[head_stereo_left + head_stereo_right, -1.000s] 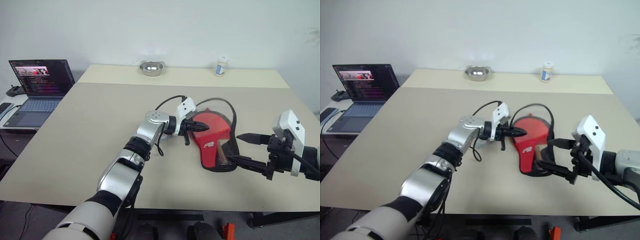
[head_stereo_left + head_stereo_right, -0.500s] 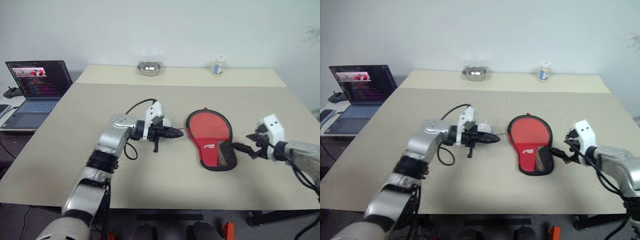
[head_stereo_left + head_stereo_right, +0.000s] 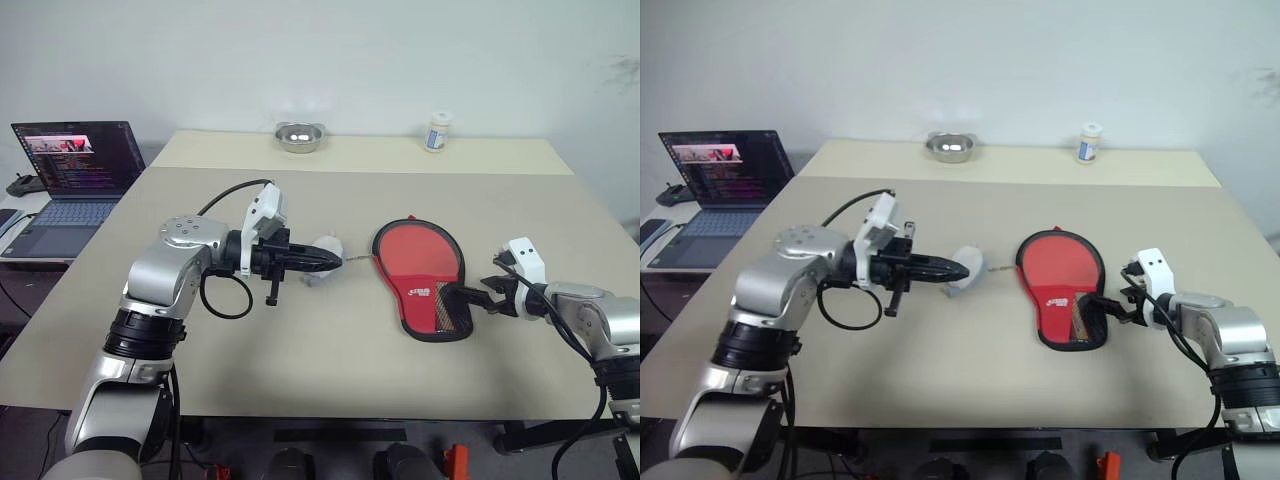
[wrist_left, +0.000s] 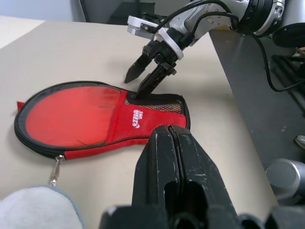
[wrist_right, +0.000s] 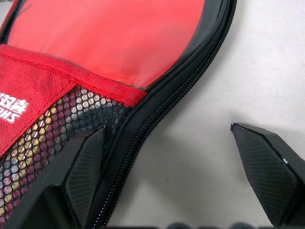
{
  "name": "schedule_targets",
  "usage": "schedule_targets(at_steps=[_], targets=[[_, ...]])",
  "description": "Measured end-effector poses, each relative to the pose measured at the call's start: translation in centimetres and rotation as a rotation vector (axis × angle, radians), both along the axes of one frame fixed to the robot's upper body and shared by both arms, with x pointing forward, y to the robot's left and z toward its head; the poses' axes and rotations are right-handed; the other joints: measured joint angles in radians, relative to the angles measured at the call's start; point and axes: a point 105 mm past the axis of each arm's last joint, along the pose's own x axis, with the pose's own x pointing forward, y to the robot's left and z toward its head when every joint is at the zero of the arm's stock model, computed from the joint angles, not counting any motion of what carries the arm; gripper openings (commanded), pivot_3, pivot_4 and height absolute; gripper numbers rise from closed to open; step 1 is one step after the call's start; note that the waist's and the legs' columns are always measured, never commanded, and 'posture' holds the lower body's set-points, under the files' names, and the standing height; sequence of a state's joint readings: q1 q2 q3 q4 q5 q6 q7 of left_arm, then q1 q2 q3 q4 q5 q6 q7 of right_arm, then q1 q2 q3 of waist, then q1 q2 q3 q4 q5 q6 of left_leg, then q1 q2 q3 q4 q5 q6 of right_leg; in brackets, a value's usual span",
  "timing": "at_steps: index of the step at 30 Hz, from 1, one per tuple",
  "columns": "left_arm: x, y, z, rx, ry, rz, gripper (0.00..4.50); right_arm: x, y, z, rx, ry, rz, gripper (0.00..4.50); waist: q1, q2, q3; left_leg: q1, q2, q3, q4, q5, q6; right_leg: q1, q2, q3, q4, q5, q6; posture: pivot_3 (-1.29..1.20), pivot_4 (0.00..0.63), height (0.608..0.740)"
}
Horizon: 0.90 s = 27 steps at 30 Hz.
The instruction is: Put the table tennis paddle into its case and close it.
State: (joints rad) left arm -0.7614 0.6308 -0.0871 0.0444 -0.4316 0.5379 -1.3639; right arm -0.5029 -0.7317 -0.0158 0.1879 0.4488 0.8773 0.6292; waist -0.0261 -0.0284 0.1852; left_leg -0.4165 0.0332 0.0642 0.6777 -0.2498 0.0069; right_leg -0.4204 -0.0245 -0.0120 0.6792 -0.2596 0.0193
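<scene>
The left gripper (image 3: 325, 262) is pinched fully shut, its black tips clear of a small white rounded object (image 3: 325, 247) that sits just left of the case (image 3: 422, 275); it holds neither that object nor the zip pull lying by it. A second ago this gripper sat at the case's rounded head; it has since drawn away to the left and now hangs level, pointing back toward the case, with the elbow bent outward. The right gripper (image 3: 476, 298), which a second ago hovered raised beside the case's mesh end, has dropped and closed in on it. Its jaws stand wide apart and hold nothing, one finger against the black mesh edge and the other over bare worktop (image 3: 300, 350). The forearm lies low, reaching in from the case's right.

The case lies flat on the worktop, red face up. Brown shows through the mesh, probably the handle of the table tennis paddle (image 5: 28, 138), so the paddle looks already inside. The left arm's pull was likely the zipping stroke; closing seems nearly done, with the right gripper placed to steady the handle end.
</scene>
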Motion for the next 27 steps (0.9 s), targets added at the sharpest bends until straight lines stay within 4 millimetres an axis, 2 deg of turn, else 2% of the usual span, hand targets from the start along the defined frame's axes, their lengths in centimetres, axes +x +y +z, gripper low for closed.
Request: schedule_targets(at_steps=[10, 13, 21, 24, 26, 27], targets=[[0.0, -0.2, 0.1, 0.014, -0.013, -0.008, 0.03, 0.3, 2.2, -0.5, -0.031, -0.008, 0.068, 4.5, -0.009, 0.0, 0.0, 0.002, 0.004, 0.001, 0.0, 0.0, 0.0, 0.0, 0.003, 0.001, 0.001, 0.0, 0.0, 0.0, 0.15, 0.74], [0.0, -0.1, 0.0, 0.024, -0.021, -0.007, 0.0, 0.4, 3.0, -0.6, -0.034, -0.014, 0.086, 3.93, -0.009, -0.001, -0.001, 0.003, 0.009, 0.002, 0.0, 0.0, 0.0, 0.0, 0.005, 0.001, 0.001, 0.001, -0.002, 0.0, 0.15, 0.74], [0.1, -0.1, -0.2, 0.053, -0.041, -0.007, 0.0, 0.4, 4.7, -1.4, -0.03, -0.009, 0.132, 1.27, -0.01, -0.005, -0.004, 0.01, 0.014, 0.005, -0.001, 0.0, 0.0, 0.004, 0.007, 0.002, 0.001, 0.002, -0.004, 0.0, 0.15, 0.74], [0.3, 0.6, -0.5, 0.084, -0.039, 0.014, 0.0, 0.3, 5.1, -1.7, -0.02, 0.003, 0.136, 0.44, -0.01, -0.006, -0.005, 0.017, 0.014, 0.006, -0.003, 0.0, -0.001, 0.01, 0.007, 0.003, 0.0, 0.001, -0.006, 0.0, 0.15, 0.74], [0.0, 1.2, -0.9, 0.105, -0.021, 0.008, 0.0, 0.3, 5.8, -1.8, -0.002, 0.01, 0.142, 0.01, -0.012, -0.007, -0.006, 0.018, 0.014, 0.007, -0.004, 0.0, -0.001, 0.01, 0.007, 0.003, 0.0, 0.001, -0.006, 0.0, 0.15, 0.74], [-0.2, 1.6, -1.3, 0.119, -0.004, 0.004, 0.0, 0.2, 6.3, -1.7, 0.004, 0.009, 0.145, 0.01, -0.015, -0.007, -0.006, 0.018, 0.014, 0.007, -0.004, 0.0, -0.001, 0.01, 0.007, 0.003, 0.001, 0.001, -0.006, 0.0, 0.15, 0.74]])
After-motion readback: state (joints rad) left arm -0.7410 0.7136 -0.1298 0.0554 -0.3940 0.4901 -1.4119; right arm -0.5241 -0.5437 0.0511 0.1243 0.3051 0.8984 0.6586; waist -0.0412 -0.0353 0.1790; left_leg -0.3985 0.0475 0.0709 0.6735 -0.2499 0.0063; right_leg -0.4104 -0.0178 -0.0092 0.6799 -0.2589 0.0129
